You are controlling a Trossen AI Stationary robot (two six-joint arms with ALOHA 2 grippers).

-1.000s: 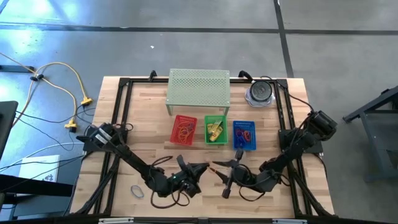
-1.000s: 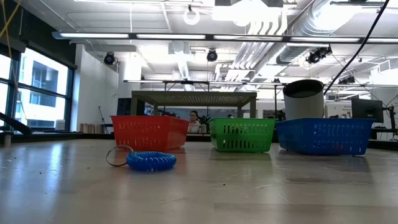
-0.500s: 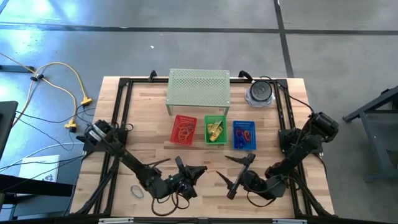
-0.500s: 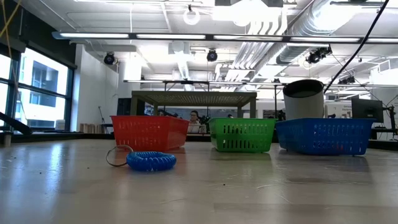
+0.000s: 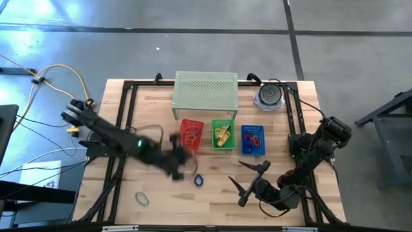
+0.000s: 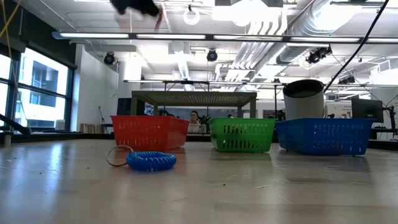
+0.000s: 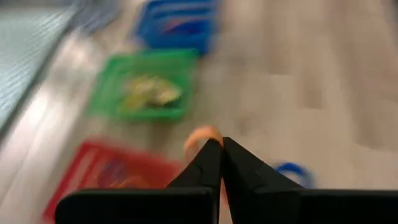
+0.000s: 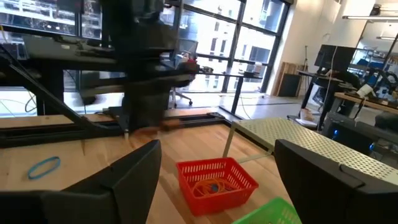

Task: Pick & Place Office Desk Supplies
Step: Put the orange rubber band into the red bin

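Observation:
My left gripper (image 5: 181, 154) is blurred in the high view, raised above the table just in front of the red basket (image 5: 190, 134). It is shut on a small orange rubber band (image 7: 201, 134). In the low view it shows as a dark blur at the top (image 6: 140, 6). My right gripper (image 5: 248, 180) stands open near the table's front right, empty, pointing level toward the baskets. A blue coil band (image 5: 198, 180) and a pale ring (image 5: 141, 198) lie flat on the table. The red basket holds orange and red bands, the green basket (image 5: 223, 135) yellow pieces, and the blue basket (image 5: 252, 139) small bands. My left gripper pinches the orange rubber band between its two shut fingers; a bit of the band (image 7: 205, 132) sticks out past the fingertips. The band is lifted clear of the table. Blur hides which part of the loop is held.
A pale green perforated shelf (image 5: 205, 90) stands behind the three baskets, and a grey round container (image 5: 269, 95) at the far right. A black frame (image 5: 129, 87) runs around the table. Bare wood lies between the baskets and the near edge.
My left gripper, shut throughout, has swung slightly down from near the table's front edge, toward the far side and the red basket, turning as it went. The blue coil, which the arm covered from above, now shows and has not moved. My right gripper drifted slightly toward the right edge.

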